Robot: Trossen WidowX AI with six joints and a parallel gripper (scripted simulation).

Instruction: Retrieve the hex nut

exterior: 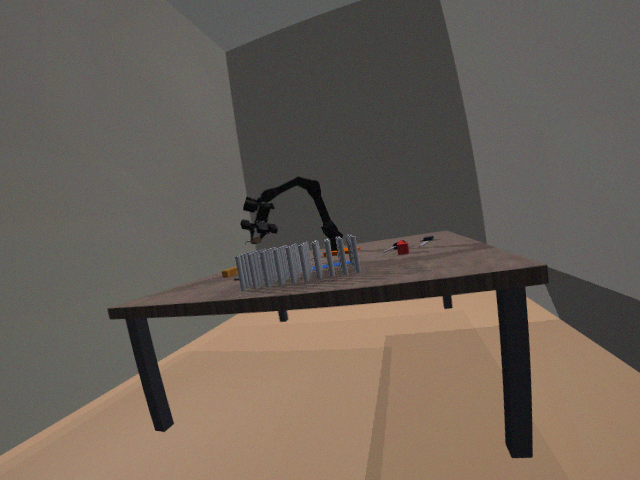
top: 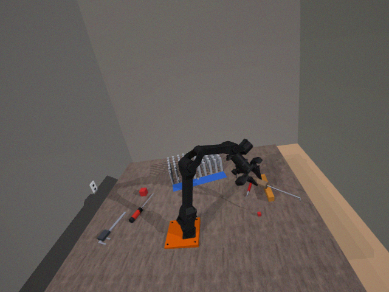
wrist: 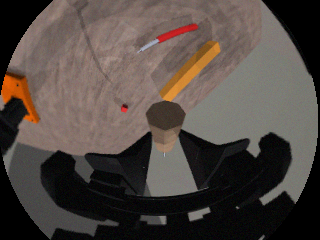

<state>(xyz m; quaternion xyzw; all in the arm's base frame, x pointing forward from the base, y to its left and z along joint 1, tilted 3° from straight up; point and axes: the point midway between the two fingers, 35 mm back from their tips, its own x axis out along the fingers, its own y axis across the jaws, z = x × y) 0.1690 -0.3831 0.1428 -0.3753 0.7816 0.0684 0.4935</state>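
Observation:
My gripper (top: 258, 180) (exterior: 255, 236) (wrist: 164, 132) is shut on the wooden handle (top: 262, 183) (wrist: 166, 117) of a tool, held above the table's right side. The tool's thin metal rod (top: 284, 191) points outward to the right in the top view; in the wrist view the handle hides most of it. The grey metal spacers (top: 210, 165) (exterior: 279, 266) stand upright in rows, left of the gripper in the top view. The arm partly covers them there. The blue taped strip (top: 211, 179) lies in front of them. I cannot make out the hex nut.
An orange bar (top: 269, 193) (wrist: 192, 70) lies below the held tool, beside a red-handled tool (top: 249, 187) (wrist: 177, 34). A small red cube (top: 259, 213) (wrist: 124, 108) is nearer the front. A larger red cube (top: 143, 191) (exterior: 402, 248), a screwdriver (top: 135, 215) and a dark-handled tool (top: 103, 235) lie left.

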